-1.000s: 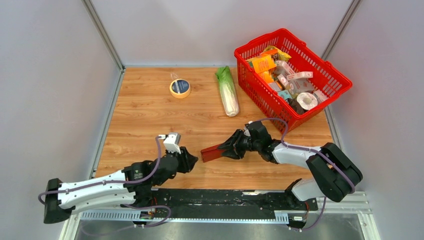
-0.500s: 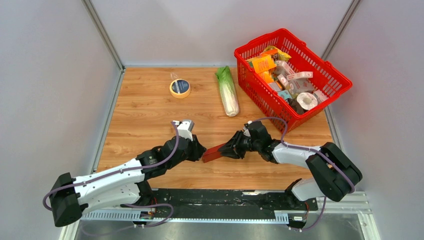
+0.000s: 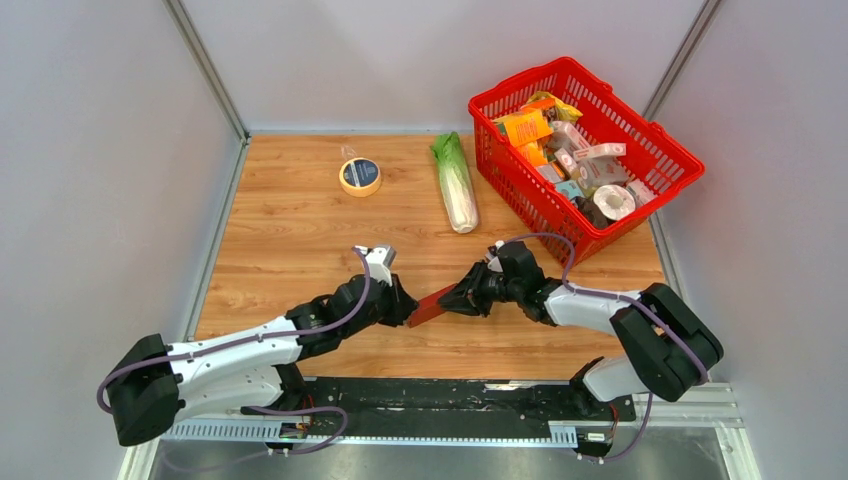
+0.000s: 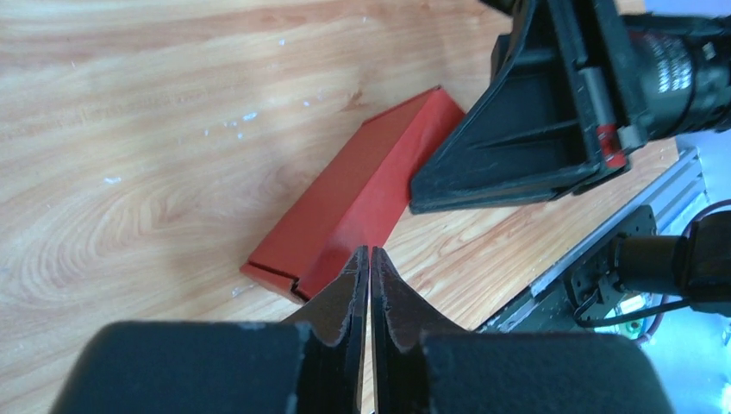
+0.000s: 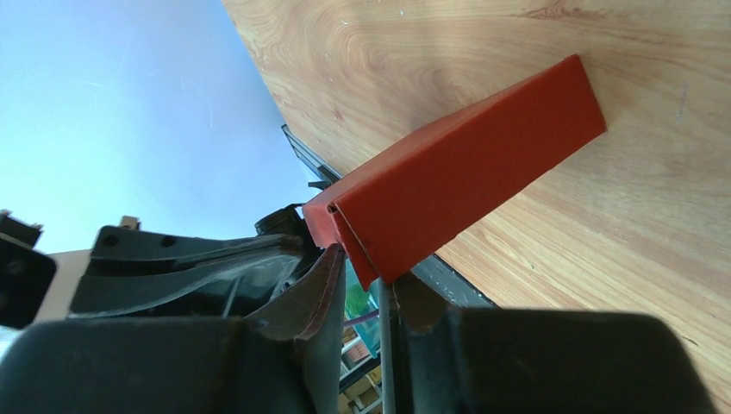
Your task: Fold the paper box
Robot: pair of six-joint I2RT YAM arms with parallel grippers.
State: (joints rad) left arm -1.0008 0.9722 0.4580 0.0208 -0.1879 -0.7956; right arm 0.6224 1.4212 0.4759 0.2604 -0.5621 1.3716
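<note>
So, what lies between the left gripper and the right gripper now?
The dark-red paper box fills that stretch, as the top external view shows. The right gripper pinches one end, and the left gripper meets the other end.

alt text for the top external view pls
The right gripper clamps the right end of a small dark-red paper box on a wooden table, and the left gripper sits at its left end. Farther back lie a tape roll, a napa cabbage and a red basket full of packaged goods.
</note>
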